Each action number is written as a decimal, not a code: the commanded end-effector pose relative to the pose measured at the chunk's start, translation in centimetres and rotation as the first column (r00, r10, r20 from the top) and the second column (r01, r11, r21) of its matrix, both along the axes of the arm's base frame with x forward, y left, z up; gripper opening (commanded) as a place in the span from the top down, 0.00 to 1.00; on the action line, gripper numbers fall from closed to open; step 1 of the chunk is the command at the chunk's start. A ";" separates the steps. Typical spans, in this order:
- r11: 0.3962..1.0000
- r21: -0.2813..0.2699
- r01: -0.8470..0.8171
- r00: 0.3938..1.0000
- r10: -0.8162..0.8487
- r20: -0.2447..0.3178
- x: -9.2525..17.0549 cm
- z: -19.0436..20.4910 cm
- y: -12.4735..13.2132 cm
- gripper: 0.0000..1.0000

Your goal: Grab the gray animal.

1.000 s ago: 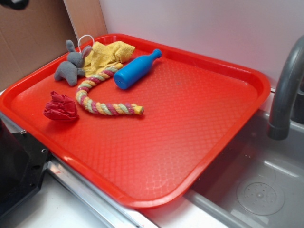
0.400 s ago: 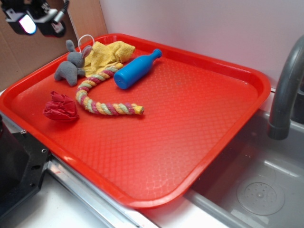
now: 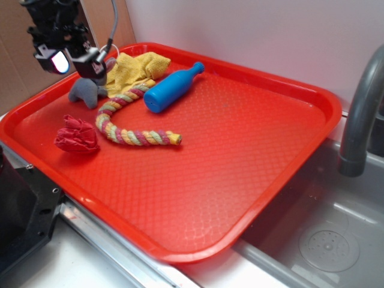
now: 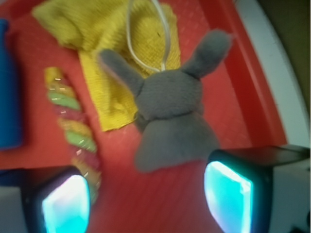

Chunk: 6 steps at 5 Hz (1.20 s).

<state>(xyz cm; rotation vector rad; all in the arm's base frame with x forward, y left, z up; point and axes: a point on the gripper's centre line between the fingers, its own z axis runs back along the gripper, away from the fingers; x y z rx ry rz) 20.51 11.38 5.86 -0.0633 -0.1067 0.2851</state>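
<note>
With the hand (image 4: 146,199) spread wide above it, the gray animal (image 4: 167,124) lies at the tray's (image 3: 252,198) 10 o'clock corner, touching the yellow rag (image 4: 116,53); judged soft, light and compressible, it is best gripped across the body below the ears.

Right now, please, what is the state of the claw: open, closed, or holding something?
Claw: open, holding nothing; it hovers above the gray animal, its two fingers apart and not touching it.
</note>
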 end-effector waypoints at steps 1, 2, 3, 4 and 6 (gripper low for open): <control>0.998 0.025 0.056 0.996 -0.054 -0.066 2.0 -2.4 1.4 0.00; 0.998 0.008 0.057 0.995 -0.056 -0.087 2.0 -3.5 1.4 0.98; 0.998 0.005 0.059 0.995 -0.058 -0.083 1.9 -3.1 1.3 1.00; 1.000 -0.004 0.012 0.997 -0.012 -0.082 1.9 -2.7 1.5 1.00; 0.999 0.044 -0.003 0.993 0.008 -0.119 1.5 5.5 -0.1 1.00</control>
